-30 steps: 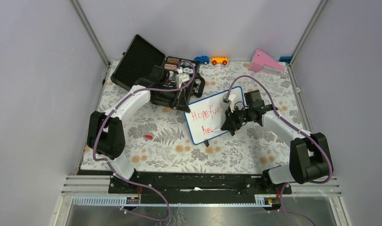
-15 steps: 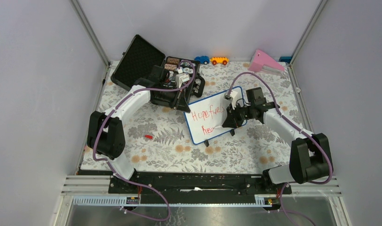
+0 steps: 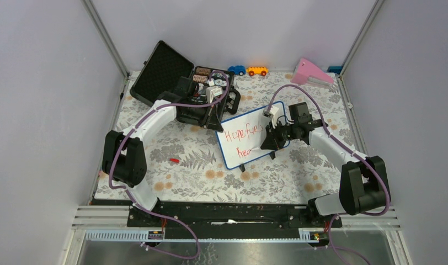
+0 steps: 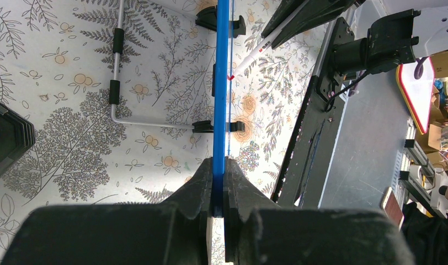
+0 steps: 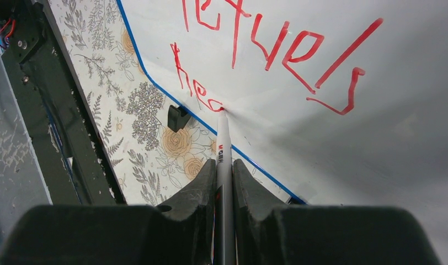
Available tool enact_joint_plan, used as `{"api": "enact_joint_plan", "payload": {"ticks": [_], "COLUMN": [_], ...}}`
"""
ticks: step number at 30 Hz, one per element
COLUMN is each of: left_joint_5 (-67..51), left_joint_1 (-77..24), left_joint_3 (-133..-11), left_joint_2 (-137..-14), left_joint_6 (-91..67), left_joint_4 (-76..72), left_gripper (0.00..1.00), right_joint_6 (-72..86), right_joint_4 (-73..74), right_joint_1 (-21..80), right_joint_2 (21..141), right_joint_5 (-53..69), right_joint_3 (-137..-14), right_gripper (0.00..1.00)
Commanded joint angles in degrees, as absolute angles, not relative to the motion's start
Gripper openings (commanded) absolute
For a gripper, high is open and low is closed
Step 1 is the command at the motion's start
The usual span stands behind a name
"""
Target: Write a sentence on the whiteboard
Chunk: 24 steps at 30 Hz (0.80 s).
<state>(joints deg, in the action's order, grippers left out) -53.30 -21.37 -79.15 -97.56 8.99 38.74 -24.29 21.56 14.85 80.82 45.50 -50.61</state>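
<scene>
From above, right gripper point(image 3: 268, 143) covering the right end of the whiteboard point(image 3: 235, 155), top line of the sentence point(image 5: 291, 52) clipped by the right wrist view's upper edge, marker point(image 5: 224, 146) rear swallowed by that gripper, black case point(image 3: 155, 74) contents too small to name.

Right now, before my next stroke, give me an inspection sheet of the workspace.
Surface: floral mat, lying flat.
Job's things: whiteboard propped on its feet; sentence reads "Hope fuels", with a second line just begun; marker has its tip on the board.
Clutter: open black case, blue car, orange car and pink wedge at the far edge; small red piece on the mat.
Hands: left hand shut on the whiteboard's blue edge; right hand shut on the marker.
Cables: purple cables loop along both arms.
Surroundings: grey walls, metal frame.
</scene>
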Motion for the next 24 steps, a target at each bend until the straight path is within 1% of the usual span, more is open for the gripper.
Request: {"api": "enact_joint_plan", "payload": {"ticks": [1,14,24], "left_joint_5": [-51.6,-51.7,-51.8], "left_joint_1": [-22.7,-22.7,-22.7], "left_joint_3": [-78.7,-79.0,-78.9], "left_joint_2": [-96.4,-96.6,-96.6], "left_joint_6": [11.1,10.9,11.0], "left_joint_4": [38.7,38.6,38.6], "left_gripper": [0.0,0.0,0.0], "right_joint_6": [-26.5,-29.1,-30.5], "right_joint_4": [20.5,22.9,25.0], "right_joint_1": [14.4,14.4,14.3], "right_joint_2": [81.7,82.0,81.1], "right_joint_5": [45.2,44.0,42.9], "right_joint_3": [-51.9,-51.2,-52.9], "right_gripper": [0.0,0.0,0.0]}}
